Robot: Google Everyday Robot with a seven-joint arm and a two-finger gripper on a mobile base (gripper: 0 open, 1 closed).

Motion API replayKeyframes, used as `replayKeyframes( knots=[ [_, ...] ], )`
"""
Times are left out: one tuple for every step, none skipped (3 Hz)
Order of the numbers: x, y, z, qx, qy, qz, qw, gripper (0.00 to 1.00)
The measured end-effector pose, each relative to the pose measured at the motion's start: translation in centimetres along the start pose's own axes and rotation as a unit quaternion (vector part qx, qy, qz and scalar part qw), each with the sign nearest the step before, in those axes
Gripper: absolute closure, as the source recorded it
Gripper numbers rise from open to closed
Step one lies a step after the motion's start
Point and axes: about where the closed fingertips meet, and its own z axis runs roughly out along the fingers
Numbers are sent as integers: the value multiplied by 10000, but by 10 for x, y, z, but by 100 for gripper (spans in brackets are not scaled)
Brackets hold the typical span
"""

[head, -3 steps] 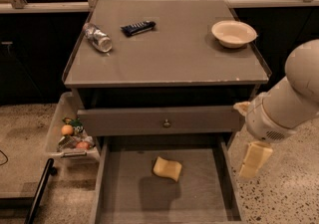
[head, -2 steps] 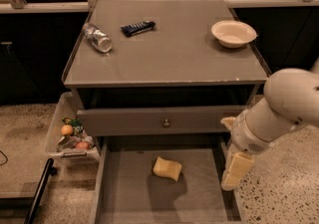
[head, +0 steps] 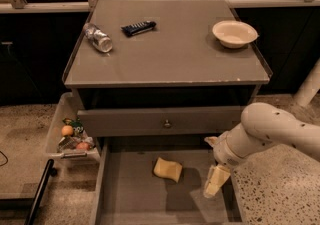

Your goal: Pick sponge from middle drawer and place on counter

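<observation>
Sponge lies in middle drawer, pincer nearby.

Dim, warm light — gripper over middle drawer casts, seemingly, a shadow.

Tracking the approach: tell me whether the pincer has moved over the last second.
Yes. The pincer has moved down and slightly left, from beyond the right wall of the middle drawer to over its floor, nearer the sponge.

White bowl, plastic bottle, dark wrapped bar; snack bin lower left.
</observation>
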Motion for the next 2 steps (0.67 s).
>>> replayKeyframes(
  knots=[
    [0,0,1,-6,3,-3,10000,0],
    [6,-2,17,-142,-35,115,9998,0]
  ],
)
